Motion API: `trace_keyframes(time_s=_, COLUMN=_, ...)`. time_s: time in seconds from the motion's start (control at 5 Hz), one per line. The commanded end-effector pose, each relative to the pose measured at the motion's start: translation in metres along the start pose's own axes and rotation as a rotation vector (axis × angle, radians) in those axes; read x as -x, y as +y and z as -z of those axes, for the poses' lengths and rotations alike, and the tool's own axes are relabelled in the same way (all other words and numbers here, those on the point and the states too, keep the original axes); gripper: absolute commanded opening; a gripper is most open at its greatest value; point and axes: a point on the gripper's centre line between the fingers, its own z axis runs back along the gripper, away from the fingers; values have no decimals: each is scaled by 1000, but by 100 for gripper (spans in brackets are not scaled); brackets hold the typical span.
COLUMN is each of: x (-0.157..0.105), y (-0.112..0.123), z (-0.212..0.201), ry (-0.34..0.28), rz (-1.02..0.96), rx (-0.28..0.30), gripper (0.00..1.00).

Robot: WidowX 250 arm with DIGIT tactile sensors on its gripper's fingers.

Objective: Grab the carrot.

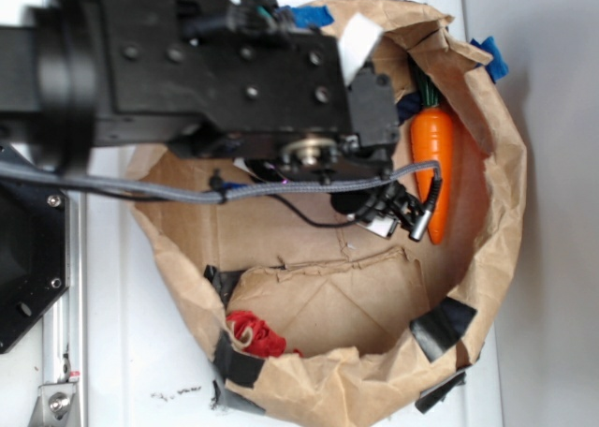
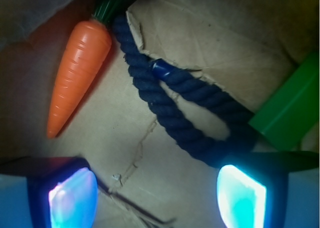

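The carrot point(image 1: 433, 155) is glossy orange with a dark-green stem and lies against the right inner wall of the brown paper bag point(image 1: 501, 230), tip pointing toward the front. In the wrist view the carrot point(image 2: 80, 73) lies at the upper left, its tip just above my left finger. My gripper point(image 2: 157, 195) is open above the bag's floor, with only bare paper between its glowing pads point(image 2: 74, 198). In the exterior view the gripper point(image 1: 388, 212) hangs just left of the carrot's tip, mostly hidden under the black arm.
A dark blue rope loop point(image 2: 175, 108) lies right of the carrot, its end near my right finger. A green block point(image 2: 290, 108) rests at the right edge. A red wrinkly lump point(image 1: 255, 333) sits at the bag's front left. The bag's walls enclose everything.
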Motion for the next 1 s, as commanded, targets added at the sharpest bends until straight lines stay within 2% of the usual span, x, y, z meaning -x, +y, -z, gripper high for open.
trace_keyframes(time_s=0.0, x=-8, y=-10, z=1, ry=-17, rz=-67, rx=45, gripper=100)
trace_keyframes(time_s=0.4, x=-26, y=-20, z=-4, ry=5, rz=-138, rx=75, gripper=100)
trace_keyframes(time_s=0.8, x=-22, y=-16, z=-11, ry=-5, rz=-197, rx=134, gripper=100)
